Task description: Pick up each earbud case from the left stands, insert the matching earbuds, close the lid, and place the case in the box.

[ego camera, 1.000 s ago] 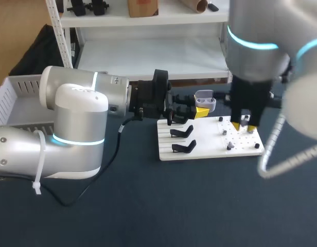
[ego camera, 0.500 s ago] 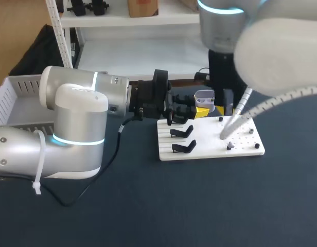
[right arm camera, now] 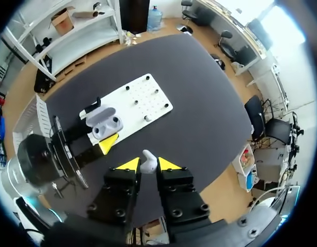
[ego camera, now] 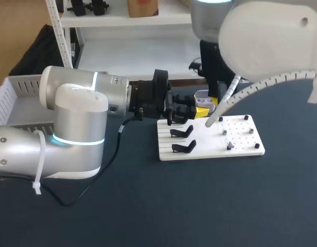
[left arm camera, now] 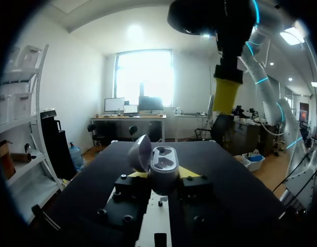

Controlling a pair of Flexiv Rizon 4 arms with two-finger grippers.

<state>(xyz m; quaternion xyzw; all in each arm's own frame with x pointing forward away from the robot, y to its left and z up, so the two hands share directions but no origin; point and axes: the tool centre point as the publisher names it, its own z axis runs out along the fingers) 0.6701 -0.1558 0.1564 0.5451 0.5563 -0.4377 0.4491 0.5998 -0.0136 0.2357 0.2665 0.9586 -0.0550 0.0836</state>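
Holding one case [left arm camera: 164, 165], one earbud [right arm camera: 148, 161], near two stands [ego camera: 182, 131].

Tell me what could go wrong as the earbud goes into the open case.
1. The right claw holds the small earbud at its very tips; it may slip or twist and miss its well in the case.
2. The left claw holds the case in the air; a push from above could tip it or work it loose.
3. The open lid stands beside the wells; the right claw might knock it.
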